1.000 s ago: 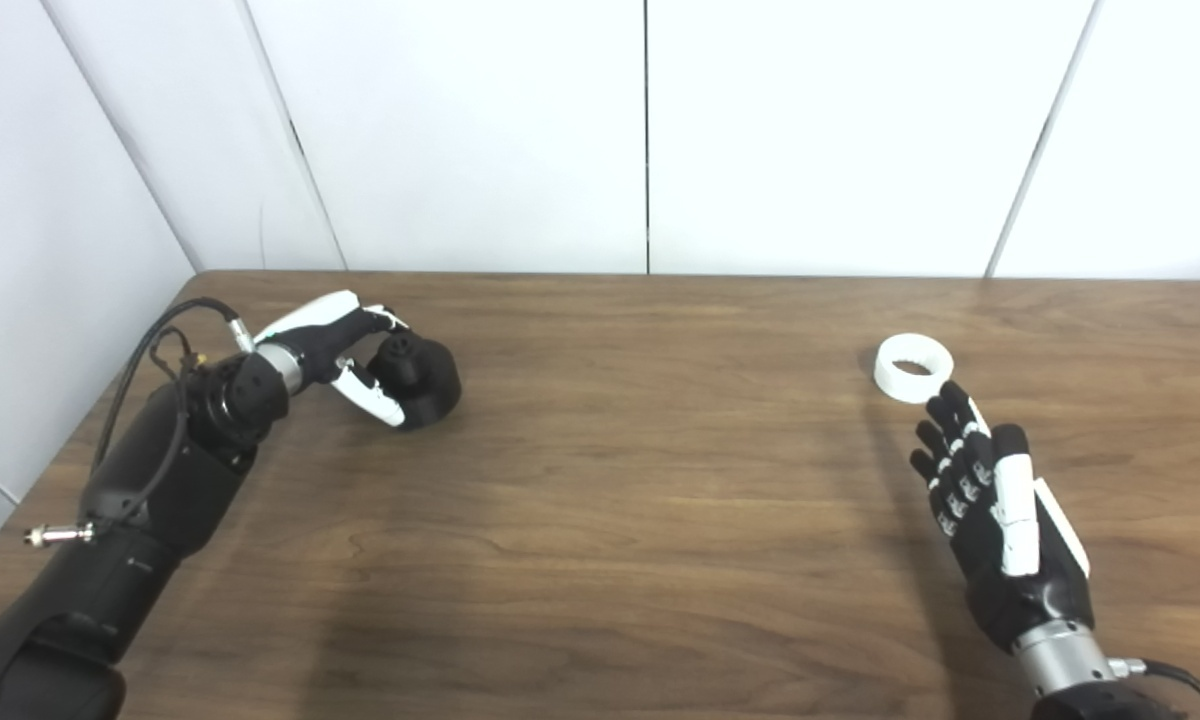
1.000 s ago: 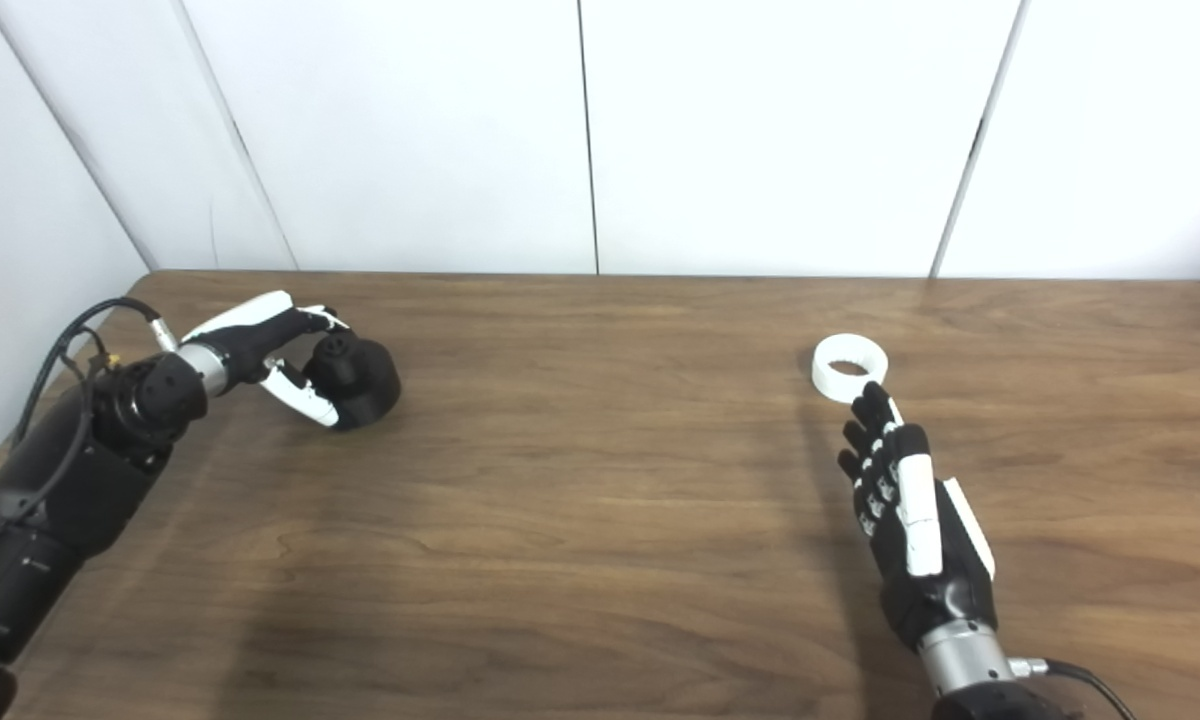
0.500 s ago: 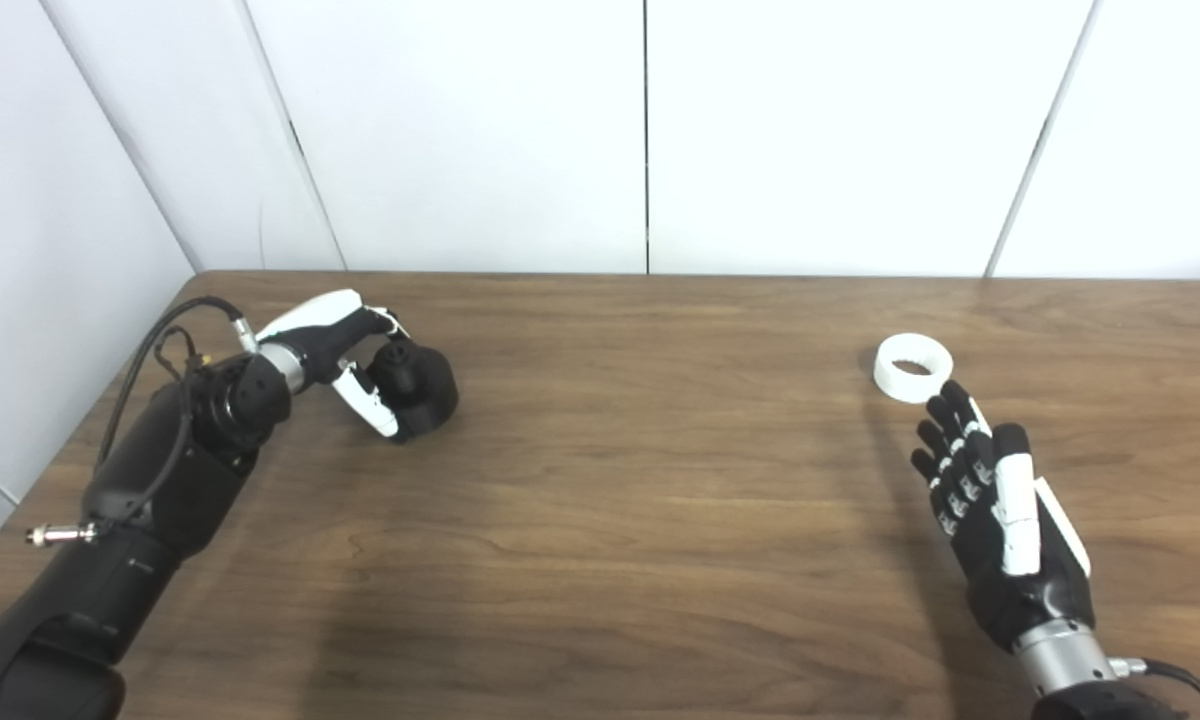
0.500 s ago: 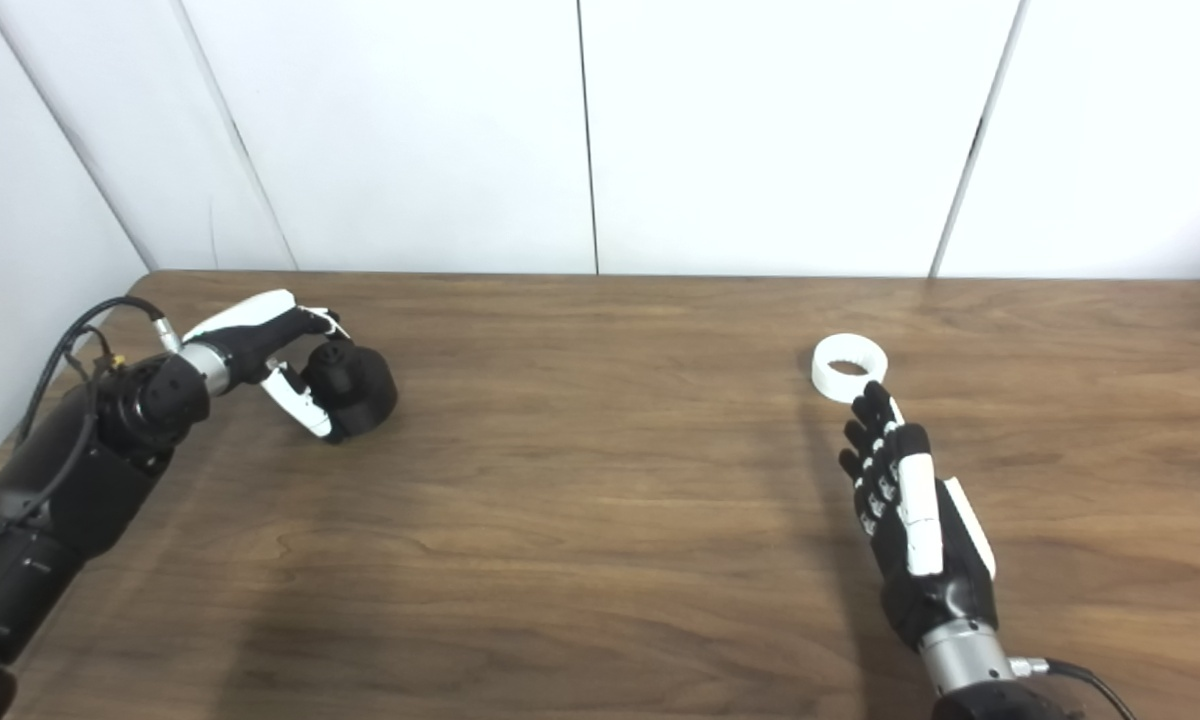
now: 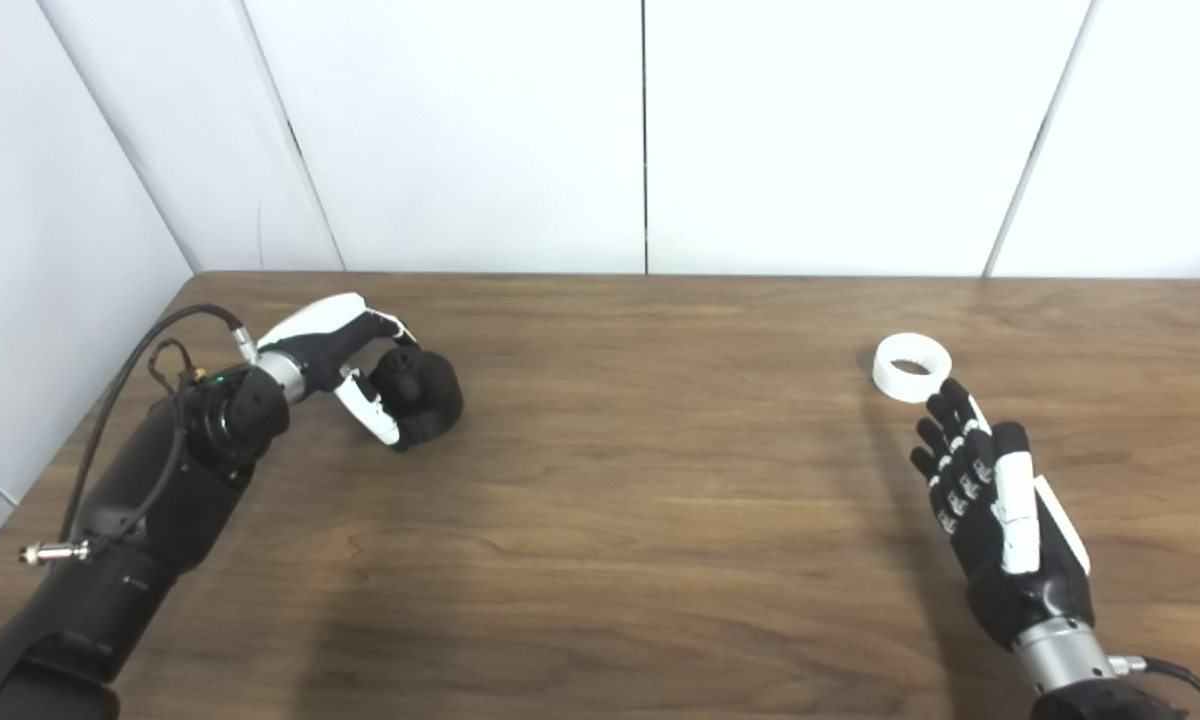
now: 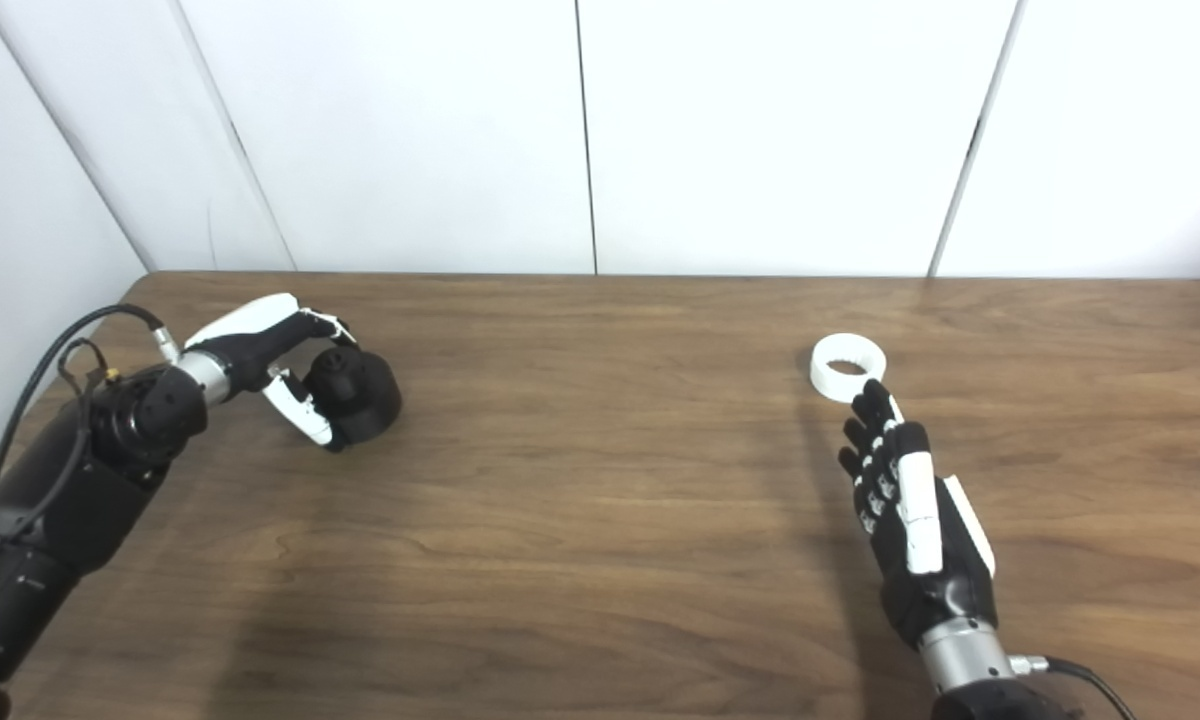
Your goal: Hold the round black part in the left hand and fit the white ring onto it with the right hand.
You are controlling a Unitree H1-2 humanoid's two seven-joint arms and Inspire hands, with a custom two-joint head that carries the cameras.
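Black round part (image 5: 422, 394) sits on the wooden bench (image 5: 640, 480) at the far left, with the left hand (image 5: 335, 355) curled around its near-left side; a white-tipped thumb (image 5: 370, 418) lies along the part's near flank and the fingers (image 5: 385, 325) reach around its far side, touching it. Whether the part is lifted clear of the bench cannot be told; it looks to rest on the wood. The left forearm runs back from the hand toward the bottom-left corner, a black cable (image 5: 150, 350) looping beside the wrist.

On the other side, the right hand (image 5: 990, 510) hovers flat, fingers straight and slightly spread, holding nothing. Its wrist is nearest the camera and the fingertips (image 5: 950, 392) point away. Just beyond those fingertips lies the white ring (image 5: 912, 366), flat on the bench with its hole facing up; the longest fingertip appears to reach its near edge, though it is well above the ring, not touching it. Ring and black part lie well apart, with white wall panels (image 5: 640, 130) behind the bench
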